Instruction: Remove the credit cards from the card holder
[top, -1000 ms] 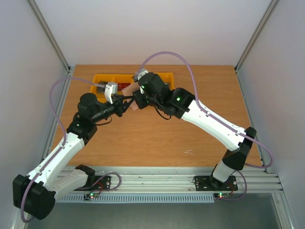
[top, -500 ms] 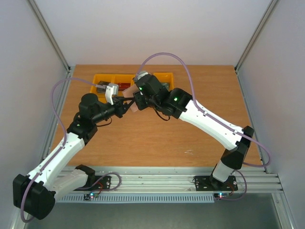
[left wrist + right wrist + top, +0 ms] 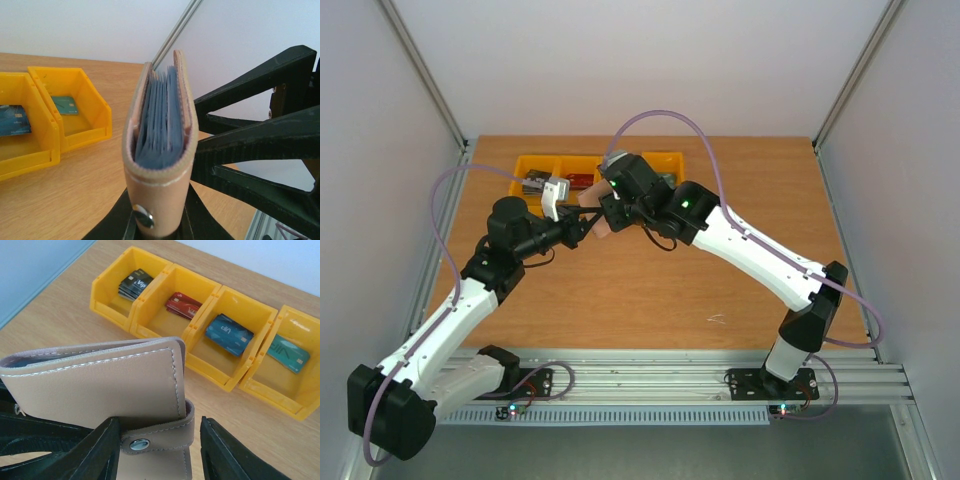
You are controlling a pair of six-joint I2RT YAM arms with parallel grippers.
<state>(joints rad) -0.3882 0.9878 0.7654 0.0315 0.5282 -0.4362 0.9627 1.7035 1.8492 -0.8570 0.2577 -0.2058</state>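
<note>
The card holder (image 3: 159,150) is a pinkish-tan folding wallet, held upright and folded above the table. Its blue-grey pocket leaves show edge-on between the covers. No credit card can be made out inside it. My left gripper (image 3: 157,220) is shut on its lower end, just under the metal snap (image 3: 143,216). In the right wrist view the holder (image 3: 100,385) fills the left, its snap strap (image 3: 160,432) fastened. My right gripper (image 3: 160,445) is open and straddles that strap. From above, both grippers, left (image 3: 582,226) and right (image 3: 604,212), meet at the holder (image 3: 603,230).
A row of orange bins (image 3: 235,380) (image 3: 545,160) stands at the table's back, just behind the grippers. They hold black (image 3: 135,282), red (image 3: 184,305), blue (image 3: 229,334) and teal (image 3: 288,353) cards. Bare wooden table lies in front and to the right.
My right wrist has shifted slightly down, closer round the holder. My left arm and the holder have stayed nearly still.
</note>
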